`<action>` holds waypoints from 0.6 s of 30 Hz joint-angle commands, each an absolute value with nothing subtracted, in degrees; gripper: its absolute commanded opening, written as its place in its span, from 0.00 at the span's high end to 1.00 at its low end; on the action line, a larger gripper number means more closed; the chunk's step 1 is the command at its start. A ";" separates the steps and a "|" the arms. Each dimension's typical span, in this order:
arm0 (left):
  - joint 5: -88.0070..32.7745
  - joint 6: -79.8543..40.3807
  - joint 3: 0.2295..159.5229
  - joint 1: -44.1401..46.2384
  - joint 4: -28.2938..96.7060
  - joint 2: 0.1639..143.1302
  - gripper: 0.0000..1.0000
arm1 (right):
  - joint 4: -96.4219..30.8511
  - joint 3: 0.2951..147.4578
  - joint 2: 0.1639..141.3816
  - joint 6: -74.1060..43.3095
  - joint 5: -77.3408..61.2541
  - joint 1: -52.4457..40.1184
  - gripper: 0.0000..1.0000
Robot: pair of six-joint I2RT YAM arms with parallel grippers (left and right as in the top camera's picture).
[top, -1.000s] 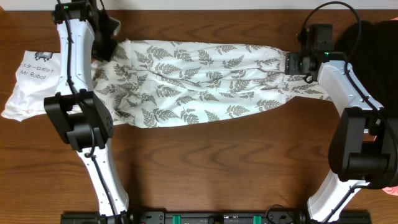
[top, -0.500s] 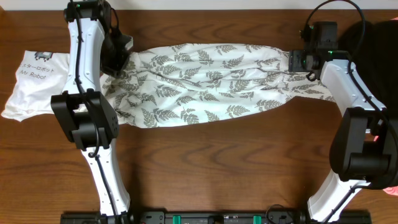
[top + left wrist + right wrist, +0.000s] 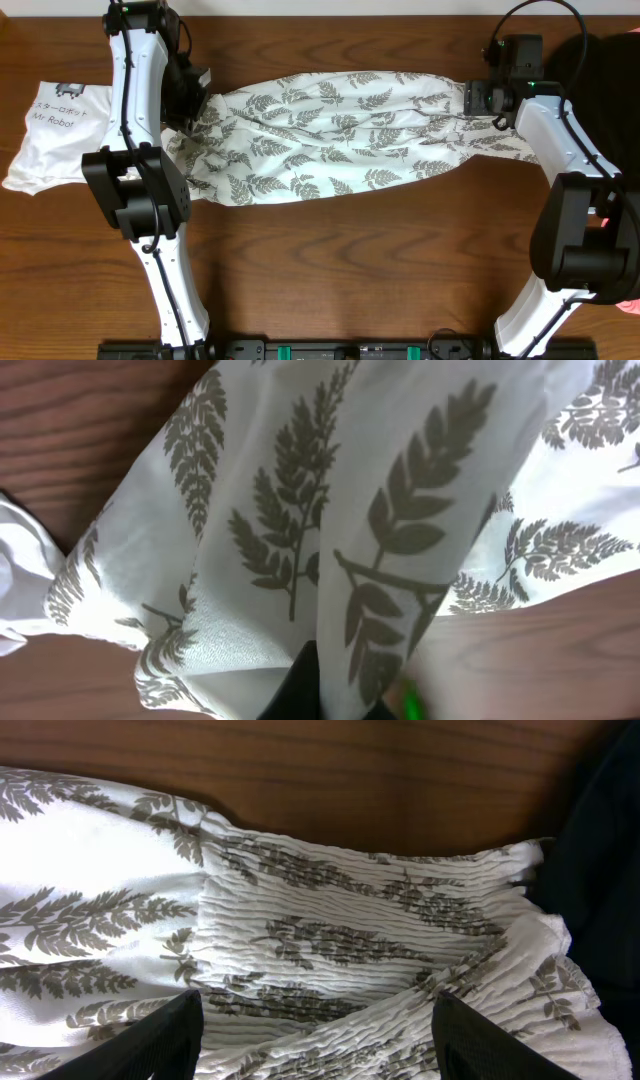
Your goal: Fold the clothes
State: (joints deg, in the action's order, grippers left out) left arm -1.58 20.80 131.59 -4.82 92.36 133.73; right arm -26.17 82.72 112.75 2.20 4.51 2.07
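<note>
**Thin cloth, one end loose**

Long fern-print garment lies stretched across desk. Left pincer clenched on its left end, fingers buried in cloth. Right pincer released, over the smocked waistband. Risk: the free end drags and the fold bunches. White shirt crowds the left end; black garment touches the right.

Dark brown wood-grain table, evenly lit with soft sheen; a black rail runs along its near edge
</note>
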 commanded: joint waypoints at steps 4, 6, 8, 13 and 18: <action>-2.44 12.86 131.33 -4.78 96.82 133.53 0.94 | -26.37 83.94 111.77 3.09 4.71 2.72 0.28; -2.44 12.73 130.98 -4.60 96.82 133.53 0.94 | -26.33 83.94 111.77 3.09 4.71 2.72 0.28; -2.44 12.75 130.30 -4.38 96.79 133.53 0.94 | -26.15 83.94 111.77 3.09 4.64 2.72 0.28; -2.44 12.78 126.91 -4.03 95.53 133.53 0.94 | -23.90 83.94 111.77 5.19 1.89 2.72 0.28; -2.44 12.80 124.88 -4.03 93.58 133.53 0.94 | -22.61 84.93 111.77 10.79 1.76 2.85 0.22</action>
